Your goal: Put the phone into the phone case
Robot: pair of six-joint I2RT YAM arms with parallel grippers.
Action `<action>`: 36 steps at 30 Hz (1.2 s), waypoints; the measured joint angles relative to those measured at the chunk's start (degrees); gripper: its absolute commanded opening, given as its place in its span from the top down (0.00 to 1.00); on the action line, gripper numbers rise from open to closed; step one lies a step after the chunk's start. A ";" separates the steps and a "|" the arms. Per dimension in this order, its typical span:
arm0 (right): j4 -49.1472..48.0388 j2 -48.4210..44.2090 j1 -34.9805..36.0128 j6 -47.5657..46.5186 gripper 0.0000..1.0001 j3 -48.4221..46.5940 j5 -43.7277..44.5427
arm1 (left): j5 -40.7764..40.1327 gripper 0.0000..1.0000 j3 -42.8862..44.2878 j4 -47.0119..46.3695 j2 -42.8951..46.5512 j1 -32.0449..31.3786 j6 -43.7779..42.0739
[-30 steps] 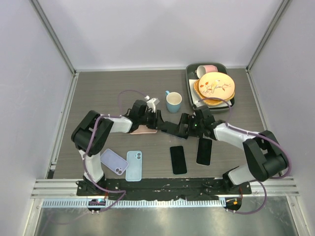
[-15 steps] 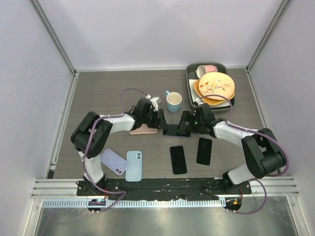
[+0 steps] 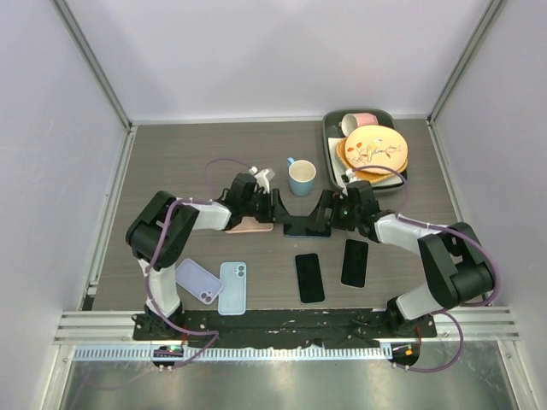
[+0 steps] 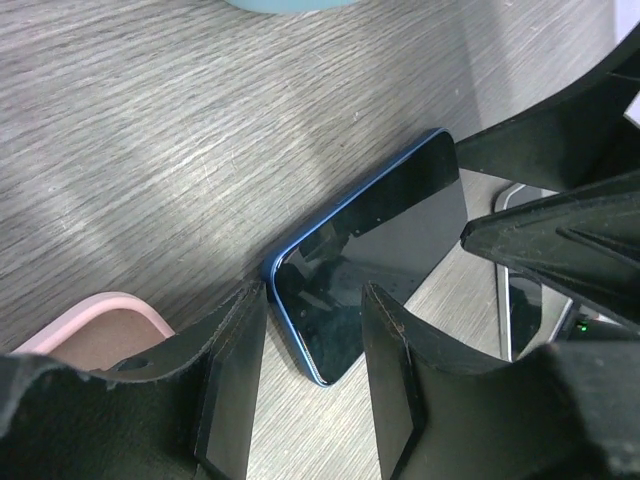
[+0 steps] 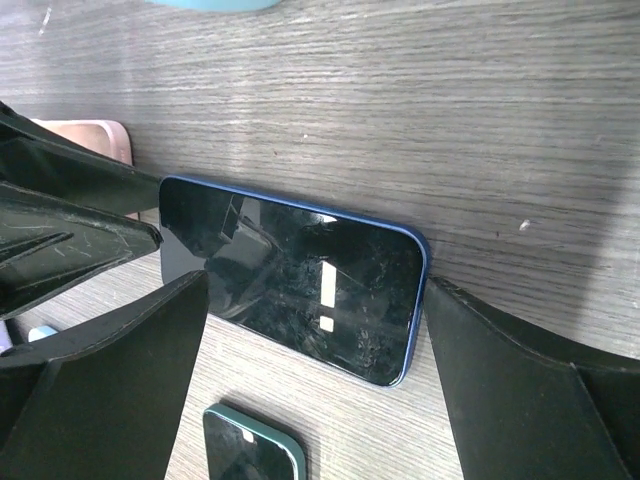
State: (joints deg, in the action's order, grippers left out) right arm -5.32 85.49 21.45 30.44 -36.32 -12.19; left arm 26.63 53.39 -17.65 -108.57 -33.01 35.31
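The phone (image 4: 380, 230) lies flat between both grippers, not yet in the case (image 4: 90, 330). The right gripper (image 5: 318, 288) is wide apart along the phone. The left gripper (image 4: 315, 300), half apart, straddles its corner, with the case just beside. I judge the whole insertion remains.

A blue-edged phone (image 3: 301, 229) lies flat, dark screen up, mid-table, lengthwise between the arms, just right of a pink phone case (image 3: 250, 225) also lying flat.
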 measured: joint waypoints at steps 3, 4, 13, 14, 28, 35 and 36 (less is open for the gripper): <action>-2.78 0.00 -1.09 0.87 0.07 1.18 -1.75 | 2.27 0.53 -2.58 -6.27 -0.55 1.03 3.06; -3.76 0.00 -1.46 1.36 0.07 1.62 -2.38 | 2.86 0.53 -3.37 -8.26 -0.74 1.27 4.00; -11.52 -0.09 -5.29 5.33 0.08 5.51 -8.02 | 4.17 0.57 -8.09 -20.61 -2.01 2.12 11.21; -12.13 -0.09 -5.62 5.66 0.08 5.77 -8.46 | 4.26 0.57 -8.09 -20.96 -2.16 2.14 11.61; -15.10 0.02 -6.40 8.94 0.08 8.37 -16.98 | 13.16 0.88 -8.07 -29.90 -4.22 -1.49 17.49; -13.16 -1.01 -6.47 8.68 0.08 8.57 -17.68 | 13.44 1.00 -6.64 -26.60 -4.04 -1.40 15.58; -12.31 -1.51 -6.47 8.46 0.08 8.57 -17.40 | 13.29 1.00 -6.40 -25.33 -3.76 -1.38 14.99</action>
State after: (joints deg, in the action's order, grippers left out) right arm -17.63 83.99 14.98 38.89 -27.75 -29.58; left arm 39.92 46.98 -42.98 -112.33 -34.39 50.30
